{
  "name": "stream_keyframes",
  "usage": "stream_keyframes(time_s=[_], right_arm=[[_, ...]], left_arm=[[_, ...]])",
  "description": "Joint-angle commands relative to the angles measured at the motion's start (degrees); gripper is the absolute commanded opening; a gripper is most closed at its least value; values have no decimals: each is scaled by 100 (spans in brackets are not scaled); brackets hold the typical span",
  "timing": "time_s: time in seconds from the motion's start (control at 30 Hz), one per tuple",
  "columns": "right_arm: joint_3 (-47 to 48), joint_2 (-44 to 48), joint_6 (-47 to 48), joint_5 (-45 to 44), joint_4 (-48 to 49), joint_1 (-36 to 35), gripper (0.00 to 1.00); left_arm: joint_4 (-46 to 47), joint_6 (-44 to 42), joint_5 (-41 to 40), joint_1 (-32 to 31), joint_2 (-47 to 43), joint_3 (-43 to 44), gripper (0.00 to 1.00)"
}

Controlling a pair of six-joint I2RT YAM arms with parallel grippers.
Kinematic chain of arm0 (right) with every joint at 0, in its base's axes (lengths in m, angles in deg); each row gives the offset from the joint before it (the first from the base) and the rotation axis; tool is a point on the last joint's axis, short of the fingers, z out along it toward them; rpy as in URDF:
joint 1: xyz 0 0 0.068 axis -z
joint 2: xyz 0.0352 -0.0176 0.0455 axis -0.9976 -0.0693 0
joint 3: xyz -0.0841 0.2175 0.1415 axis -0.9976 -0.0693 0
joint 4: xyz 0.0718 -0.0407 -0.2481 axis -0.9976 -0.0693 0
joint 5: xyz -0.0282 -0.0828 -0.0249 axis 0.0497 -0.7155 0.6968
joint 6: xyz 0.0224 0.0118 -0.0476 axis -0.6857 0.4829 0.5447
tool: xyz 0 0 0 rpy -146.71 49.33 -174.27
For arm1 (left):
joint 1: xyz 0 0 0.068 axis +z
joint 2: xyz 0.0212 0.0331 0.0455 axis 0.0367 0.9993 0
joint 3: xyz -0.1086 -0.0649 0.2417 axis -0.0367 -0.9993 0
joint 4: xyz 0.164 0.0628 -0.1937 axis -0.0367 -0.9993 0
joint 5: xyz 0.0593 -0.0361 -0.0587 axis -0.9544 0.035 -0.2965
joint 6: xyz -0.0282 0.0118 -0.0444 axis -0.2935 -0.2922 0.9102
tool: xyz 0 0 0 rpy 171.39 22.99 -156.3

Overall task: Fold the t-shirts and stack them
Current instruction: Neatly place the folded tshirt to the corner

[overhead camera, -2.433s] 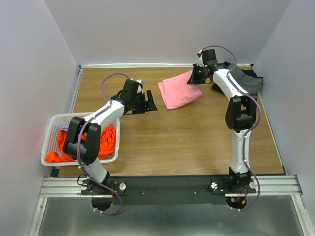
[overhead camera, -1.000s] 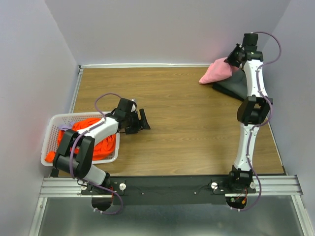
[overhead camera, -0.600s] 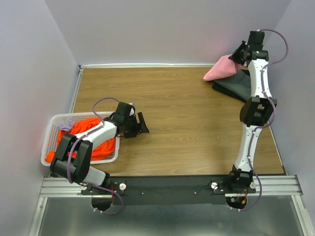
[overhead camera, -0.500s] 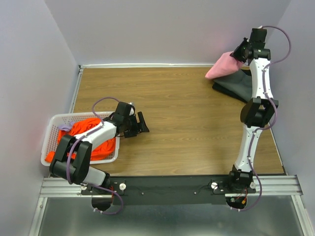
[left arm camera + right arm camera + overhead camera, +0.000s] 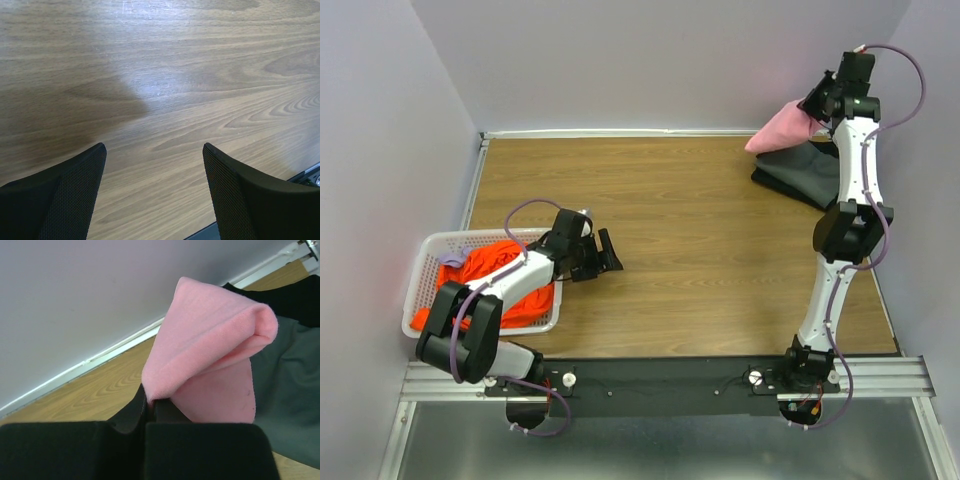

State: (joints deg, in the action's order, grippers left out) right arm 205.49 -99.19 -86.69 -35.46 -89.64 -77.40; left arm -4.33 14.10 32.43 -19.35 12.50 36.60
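- Plain pale lavender walls [image 5: 650,60] close in three sides.
- A wood-grain counter [image 5: 720,260] has white trim [image 5: 620,133] along its far edge.
- An aluminium rail [image 5: 880,378] runs along the near edge.

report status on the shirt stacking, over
Right gripper shut on folded pink t-shirt, held above dark shirt pile. Left gripper open, empty, beside basket. Orange t-shirt in basket. No obstruction seen.

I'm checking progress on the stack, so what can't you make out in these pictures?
- Top view: dark grey t-shirts, count unclear; the pink t-shirt and right arm cover part.
- Top view: orange t-shirt in the white basket, partly hidden by the left arm.
- Right wrist view: right pincer tips buried in pink cloth.
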Motion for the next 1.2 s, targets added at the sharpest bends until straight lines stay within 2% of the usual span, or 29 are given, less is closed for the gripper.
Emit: stream_keyframes(time_s=[0.0,0.4,0.77,0.8,0.83,0.87,0.9,0.97,1.0,1.17], right_arm=[[-85,66,258,-161,141,175,1],[-910,417,804,-486,133,430,1],[-1710,698,699,-2305,115,439,3],[-1754,707,690,-2393,106,447,7],[-1807,751,672,-2489,71,439,21],[-1956,786,602,-2673,36,447,31],[-2035,821,576,-2762,-8,447,51],[-2411,1049,453,-3017,-26,447,64],[-2579,1128,409,-3104,-26,439,74],[-3318,1691,277,-3404,-17,447,89]], left_arm=[[-12,33,-101,36,-188,-79,86],[-83,50,-101,36,-293,-141,86],[-258,59,-224,36,-679,-106,86],[-267,50,-215,36,-715,-106,86],[-302,42,-224,36,-759,-97,86],[-329,33,-224,36,-837,-71,86],[-355,24,-224,36,-873,-44,86],[-425,24,-250,36,-1031,34,86],[-434,24,-268,27,-1084,52,86],[-443,-90,-329,27,-1225,228,86]])
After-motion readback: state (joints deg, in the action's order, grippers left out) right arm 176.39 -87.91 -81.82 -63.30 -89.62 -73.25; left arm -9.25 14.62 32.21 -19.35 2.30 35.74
